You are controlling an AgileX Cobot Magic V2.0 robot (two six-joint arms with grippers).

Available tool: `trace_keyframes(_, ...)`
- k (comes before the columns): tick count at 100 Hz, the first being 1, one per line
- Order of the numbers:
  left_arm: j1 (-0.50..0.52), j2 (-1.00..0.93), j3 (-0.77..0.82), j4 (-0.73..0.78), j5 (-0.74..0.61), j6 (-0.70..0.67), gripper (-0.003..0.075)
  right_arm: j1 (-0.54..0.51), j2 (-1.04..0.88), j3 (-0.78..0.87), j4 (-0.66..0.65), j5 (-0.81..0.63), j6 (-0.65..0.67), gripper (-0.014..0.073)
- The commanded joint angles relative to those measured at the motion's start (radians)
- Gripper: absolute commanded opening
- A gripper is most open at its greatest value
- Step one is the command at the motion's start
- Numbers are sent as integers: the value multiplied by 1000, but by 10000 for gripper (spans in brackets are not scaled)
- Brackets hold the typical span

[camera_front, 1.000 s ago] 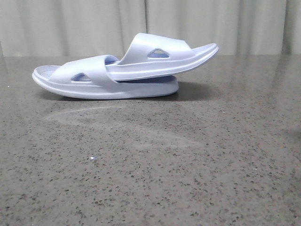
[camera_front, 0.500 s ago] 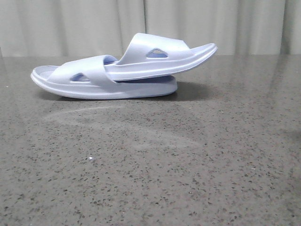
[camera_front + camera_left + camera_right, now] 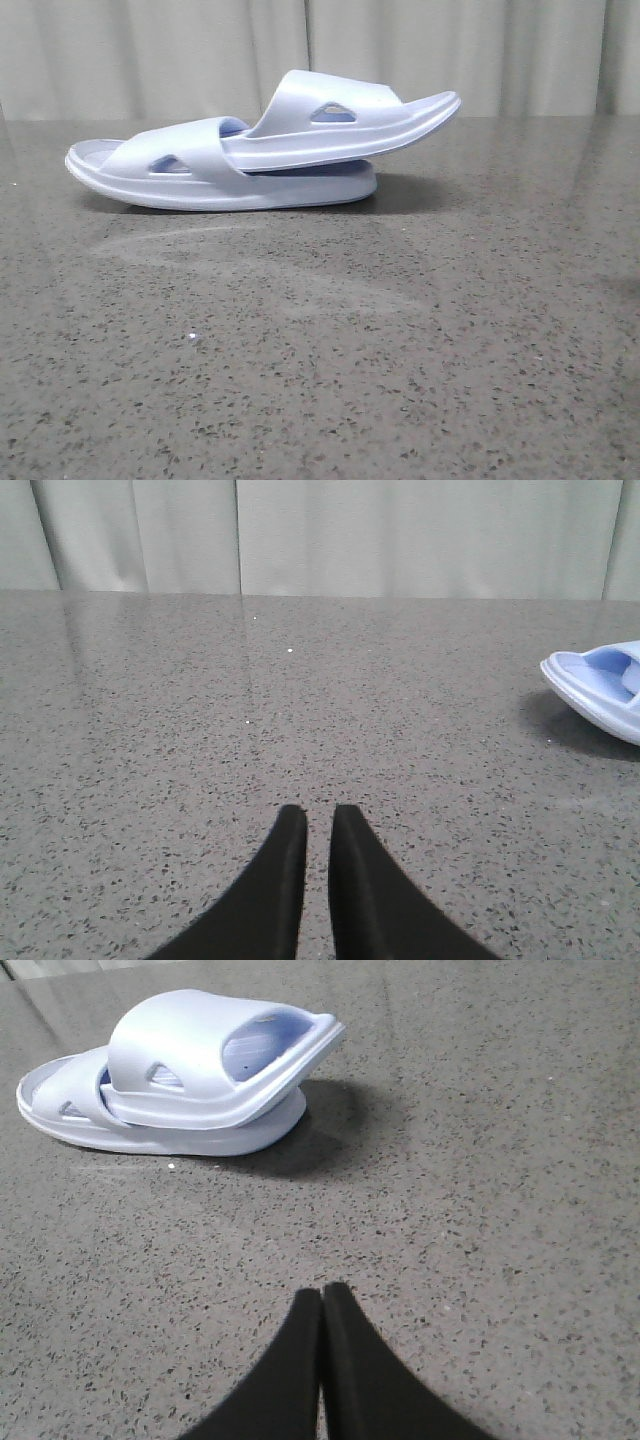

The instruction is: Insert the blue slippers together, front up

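Already the blue slippers (image 3: 265, 150) sit nested; both my left claw (image 3: 310, 825) and right claw (image 3: 322, 1305) are pinched empty, so nothing remains.

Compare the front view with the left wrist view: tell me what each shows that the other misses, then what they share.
Front view only: both blue slippers whole, one pushed under the other's strap, its free end raised. Left wrist view only: the left gripper, nearly shut and holding nothing, plus just one slipper end at the frame's edge. Shared: the speckled grey table and pale curtain.
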Motion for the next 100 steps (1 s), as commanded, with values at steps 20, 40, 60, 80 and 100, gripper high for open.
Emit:
trace_keyframes(20, 2, 7, 9, -10, -66, -10, 15, 1, -3, -24, 12, -36, -8, -85)
trace_keyframes(40, 2, 7, 9, -10, -66, -10, 15, 1, -17, -24, -118, -93, 15, -85)
trace_keyframes(60, 2, 7, 9, -10, -66, -10, 15, -10, -94, 39, -781, -336, 583, -85)
trace_keyframes(80, 2, 7, 9, -10, -66, -10, 15, -144, -243, 158, -1121, -292, 890, -85)
trace_keyframes(100, 2, 7, 9, -10, -66, -10, 15, -247, -443, 305, -1144, -262, 918, -85)
